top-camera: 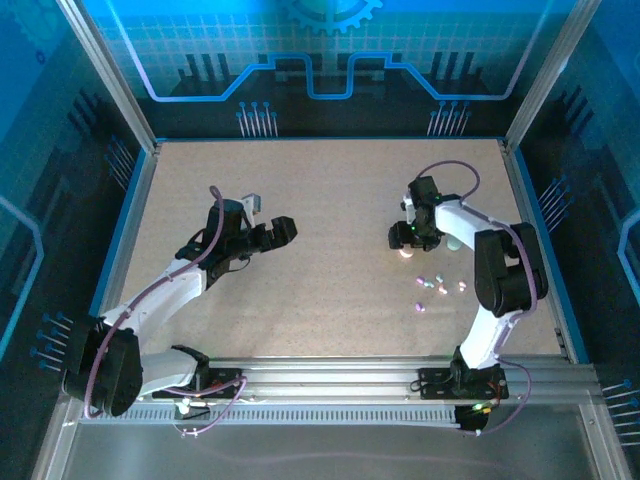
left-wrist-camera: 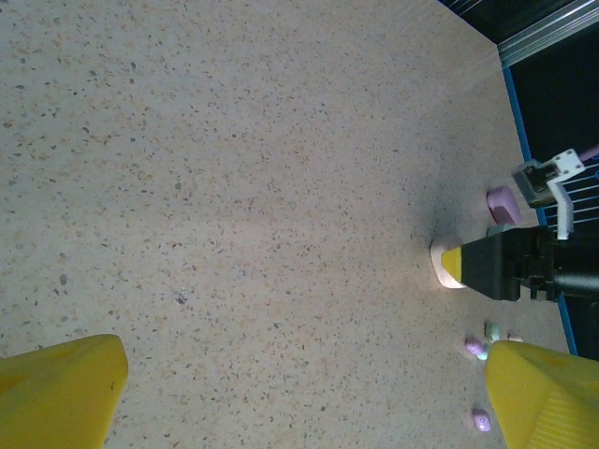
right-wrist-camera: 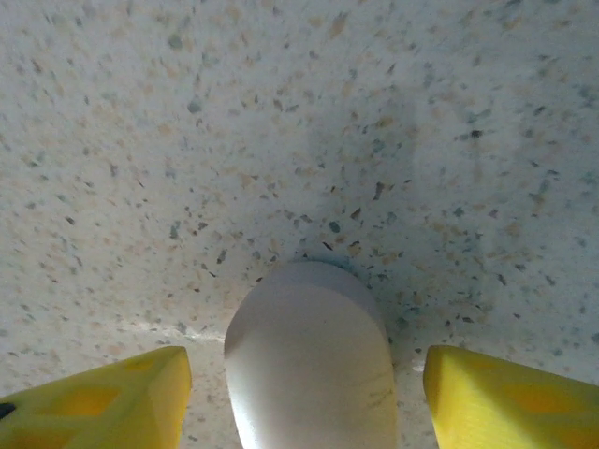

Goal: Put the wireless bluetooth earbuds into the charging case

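Straddled the white case (right-wrist-camera: 304, 346) at far right with right gripper (right-wrist-camera: 304, 412) spread, untouching. Held left gripper (top-camera: 278, 234) spread too, empty. Found earbuds (top-camera: 438, 290) loose just nearer. Risked squirting the rounded case into them through an off-centre squeeze.

Speckled beige table (top-camera: 320, 230) — blue-lit walls (top-camera: 330, 50)

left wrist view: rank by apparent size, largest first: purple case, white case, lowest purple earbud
1. purple case and white case: they look about alike. The white one is partly hidden, so I won't rank between them.
2. lowest purple earbud: clearly the smallest.
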